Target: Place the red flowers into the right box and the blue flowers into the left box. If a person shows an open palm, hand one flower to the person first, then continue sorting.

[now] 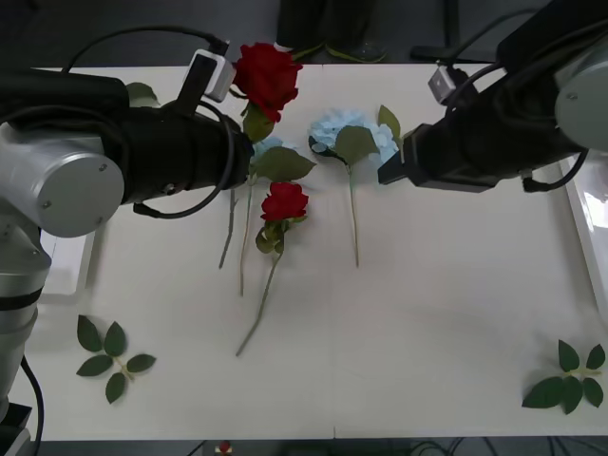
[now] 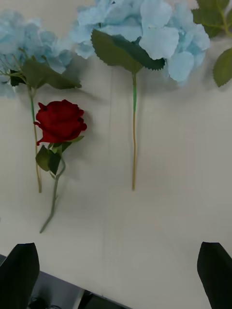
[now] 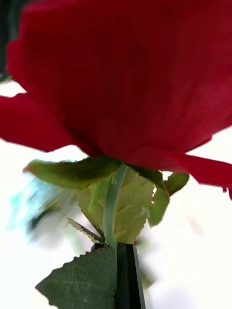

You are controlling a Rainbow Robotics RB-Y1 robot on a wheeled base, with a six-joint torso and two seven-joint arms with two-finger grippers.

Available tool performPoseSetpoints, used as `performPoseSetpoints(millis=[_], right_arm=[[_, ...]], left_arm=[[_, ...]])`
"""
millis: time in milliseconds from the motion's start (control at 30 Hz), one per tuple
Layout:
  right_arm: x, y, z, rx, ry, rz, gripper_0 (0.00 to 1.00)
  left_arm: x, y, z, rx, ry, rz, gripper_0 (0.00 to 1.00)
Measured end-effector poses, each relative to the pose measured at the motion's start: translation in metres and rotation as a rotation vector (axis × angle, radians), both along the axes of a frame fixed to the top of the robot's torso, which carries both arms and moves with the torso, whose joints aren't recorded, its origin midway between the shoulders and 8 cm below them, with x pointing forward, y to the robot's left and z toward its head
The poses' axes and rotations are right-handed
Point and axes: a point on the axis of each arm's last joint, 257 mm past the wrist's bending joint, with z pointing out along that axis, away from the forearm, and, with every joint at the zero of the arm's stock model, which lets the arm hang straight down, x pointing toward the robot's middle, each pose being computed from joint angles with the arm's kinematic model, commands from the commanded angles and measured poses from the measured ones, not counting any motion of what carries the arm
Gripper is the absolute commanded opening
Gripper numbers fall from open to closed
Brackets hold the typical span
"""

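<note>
Left arm [image 1: 142, 157] at 10 o'clock, red rose [image 1: 267, 76] raised at its tip. Second rose [image 1: 284, 202] on table [image 1: 427, 313] centre. Blue cluster [image 1: 347, 133] at 12. Right arm [image 1: 475, 142] at 2 o'clock.

A white table [image 1: 427, 313] bears one red rose [image 1: 284, 201], blue flowers [image 1: 344, 133], and leaf sprigs [image 1: 112, 357].

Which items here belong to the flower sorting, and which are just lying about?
Job:
- held red rose, left pincer shut on its stem
- red rose on the table
- blue flower by the right arm
- blue flower by the left arm
- right pincer, open above the table
- left box
- right box

Lying about:
- leaf sprigs
</note>
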Motion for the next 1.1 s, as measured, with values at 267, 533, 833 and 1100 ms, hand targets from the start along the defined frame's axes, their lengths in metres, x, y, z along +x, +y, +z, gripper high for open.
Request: performPoseSetpoints(millis=[267, 533, 833, 1100], right_arm=[[-0.003, 0.019, -0.057, -0.098, 0.005, 0.041, 0.95], [-0.024, 0.001, 0.02, -0.031, -0.079, 0.092, 0.95], [-0.054, -0.03, 0.101, 0.068, -0.319, 0.127, 0.95], [-0.046, -0.006, 0.046, -0.017, -0.404, 0.261, 0.96]], left_arm=[[-0.014, -0.056, 0.052, -0.22, -0.103, -0.14, 0.0], [-0.01, -0.091, 0.073, -0.513, -0.049, -0.179, 0.0], [-0.014, -0.11, 0.086, -0.614, -0.035, -0.196, 0.0], [-0.022, -0.118, 0.093, -0.664, -0.013, -0.223, 0.0]])
